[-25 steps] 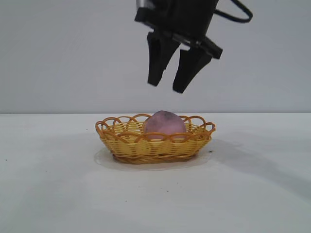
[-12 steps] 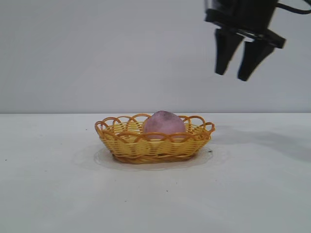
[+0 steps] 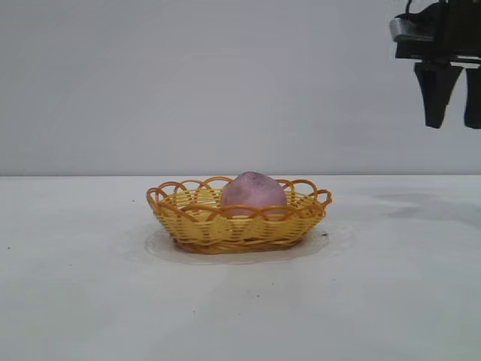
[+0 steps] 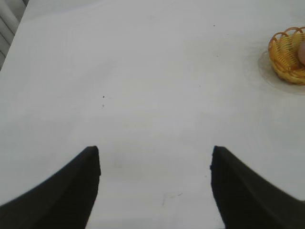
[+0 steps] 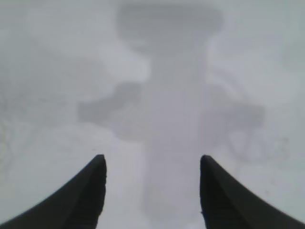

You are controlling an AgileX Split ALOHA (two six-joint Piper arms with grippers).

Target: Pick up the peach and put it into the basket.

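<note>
Though seated in basket (image 3: 239, 222), peach (image 3: 253, 192) looks light, matte, soft: grip round middle. Right gripper (image 3: 453, 113) released, empty; left gripper (image 4: 155, 183) parked, released.

The bench (image 3: 90, 301) lies bare on every side of the basket (image 3: 239, 222), so a pincer could pass along it anywhere around the wicker. The basket's looped rim and the peach (image 3: 253, 192) rising above it are the only 2 obstacles. The right pincer (image 3: 455, 101) hangs high toward the bench's right edge, well apart from both, fingers spread over bare surface.
</note>
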